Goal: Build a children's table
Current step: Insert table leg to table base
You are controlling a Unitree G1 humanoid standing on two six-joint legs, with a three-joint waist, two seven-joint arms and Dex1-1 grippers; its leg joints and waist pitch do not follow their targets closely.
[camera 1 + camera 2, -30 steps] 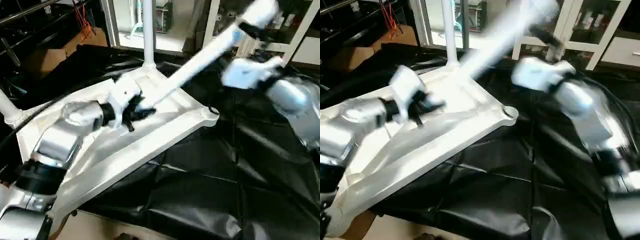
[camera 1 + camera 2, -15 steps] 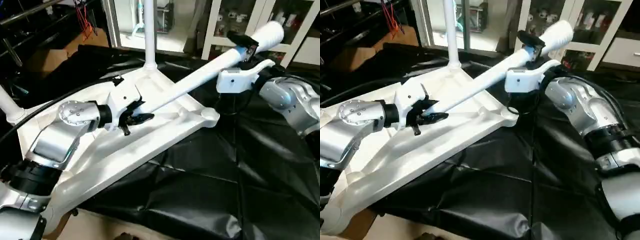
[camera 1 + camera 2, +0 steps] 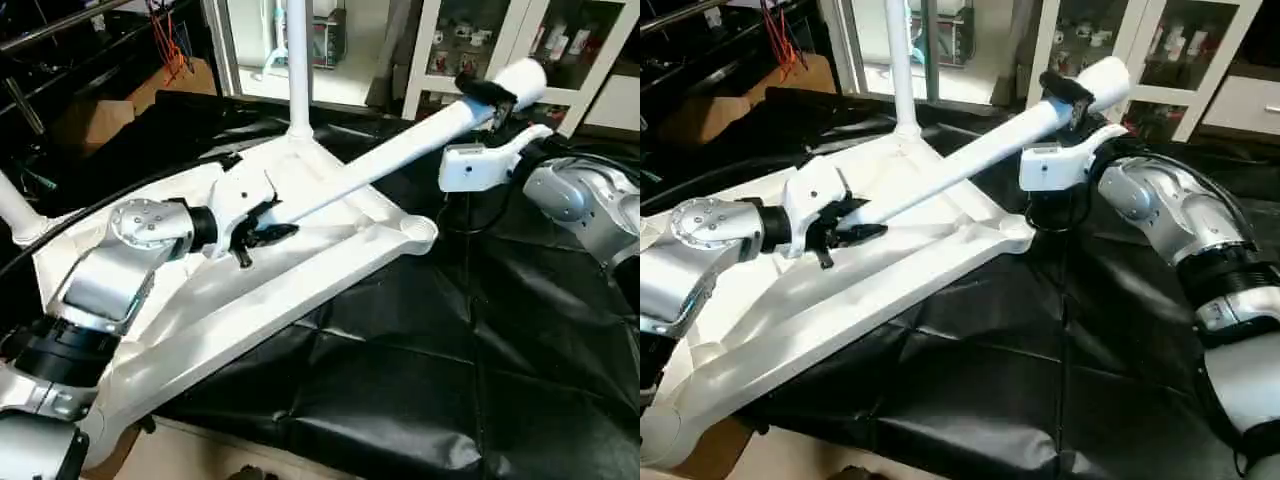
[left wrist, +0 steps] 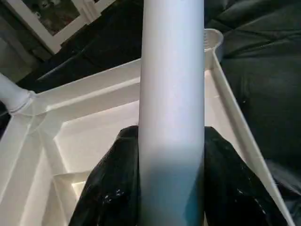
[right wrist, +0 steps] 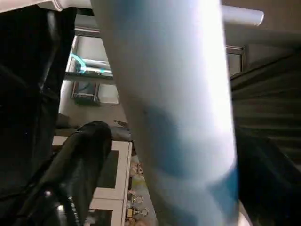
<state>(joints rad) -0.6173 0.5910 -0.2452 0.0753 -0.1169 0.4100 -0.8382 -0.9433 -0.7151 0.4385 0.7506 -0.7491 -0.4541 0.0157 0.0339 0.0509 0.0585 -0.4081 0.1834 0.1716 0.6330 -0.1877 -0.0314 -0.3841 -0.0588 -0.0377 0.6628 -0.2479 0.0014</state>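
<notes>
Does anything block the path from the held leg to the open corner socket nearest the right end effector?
Nothing visible does. The leg slants above the tabletop, and the empty socket lies uncovered beside the black sheet.

The left gripper (image 3: 262, 232) sits over the upturned white plastic tabletop (image 3: 330, 270), its two black fingers (image 4: 113, 188) clamped on either side of the narrow end of a long white tapered leg (image 3: 390, 155). The silver left forearm (image 3: 115, 270) lies across that tabletop. The right gripper (image 3: 1072, 100) straddles the leg's thick end beyond the tabletop's corner, jaws spread, one finger (image 5: 80, 155) apart from the tube.
</notes>
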